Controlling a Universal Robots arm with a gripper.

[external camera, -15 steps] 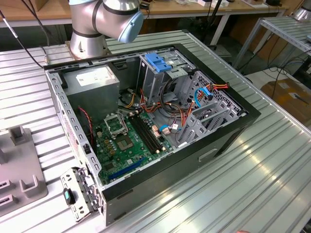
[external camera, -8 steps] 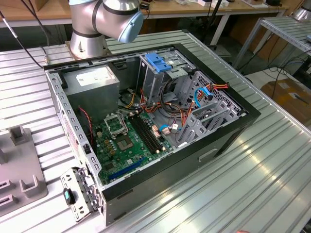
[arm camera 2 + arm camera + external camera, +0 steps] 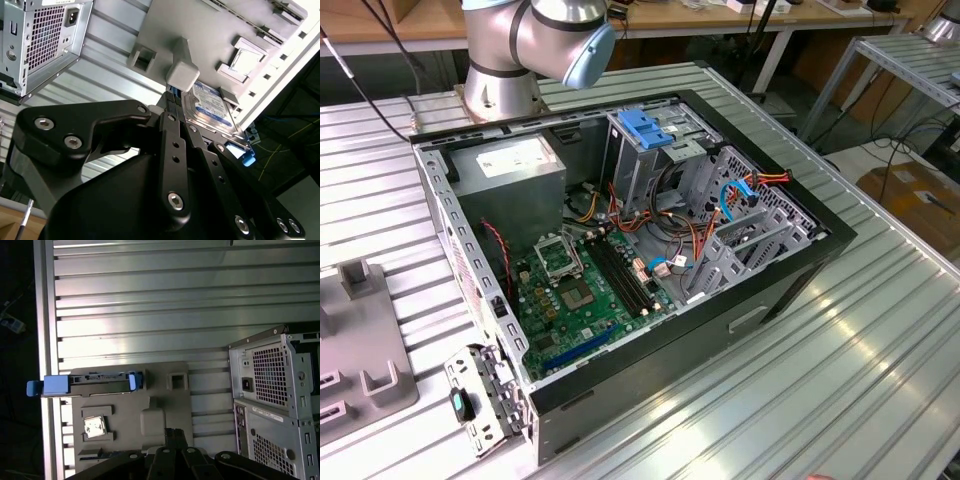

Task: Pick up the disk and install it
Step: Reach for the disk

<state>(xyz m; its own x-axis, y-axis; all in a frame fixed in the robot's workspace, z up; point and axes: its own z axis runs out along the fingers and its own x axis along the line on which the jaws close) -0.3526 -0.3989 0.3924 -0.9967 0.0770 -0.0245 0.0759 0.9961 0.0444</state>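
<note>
The disk [image 3: 90,383] stands on its edge in a slot of a grey fixture plate [image 3: 160,402], blue rails at both ends. In the second wrist view the disk [image 3: 212,107] shows its grey metal face and label, with a blue rail end low beside it. My gripper [image 3: 173,95] is shut with nothing between its black fingers. It hovers over the plate beside a raised grey block [image 3: 182,75], a short way from the disk and not touching it. In the first wrist view the gripper [image 3: 174,432] sits near the plate's right edge, and the disk lies across the plate from it.
An open computer case [image 3: 650,250] lies on the ribbed metal table, with a drive cage [image 3: 635,165] topped by a blue bracket [image 3: 645,127]. The fixture plate [image 3: 360,340] is at the exterior view's left. The case's rear panel [image 3: 272,400] stands near the plate.
</note>
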